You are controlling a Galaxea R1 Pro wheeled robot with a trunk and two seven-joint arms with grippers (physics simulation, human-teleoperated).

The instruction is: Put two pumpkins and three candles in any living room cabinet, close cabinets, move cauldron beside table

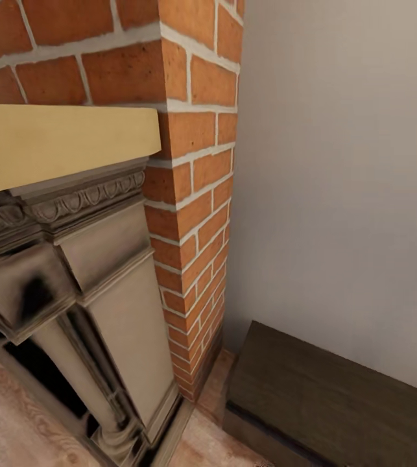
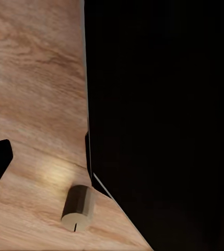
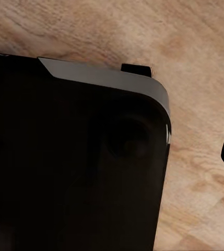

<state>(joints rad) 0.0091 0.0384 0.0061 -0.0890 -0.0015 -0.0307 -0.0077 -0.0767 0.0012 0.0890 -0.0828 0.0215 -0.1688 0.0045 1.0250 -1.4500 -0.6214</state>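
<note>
Dark-brown wood marks the cabinet (image 1: 338,389) at about five o'clock in the head view, just beside the brick chimney (image 1: 192,194), long axis running from ten to four, and whether either pincer is wide or narrow cannot be told, so neither arm can be called nearer.

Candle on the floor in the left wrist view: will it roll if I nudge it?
Probably not. The candle is a short cylinder standing upright on smooth wood floor, so a sideways nudge should slide or tip it. It looks small and rigid, likely light.
</note>
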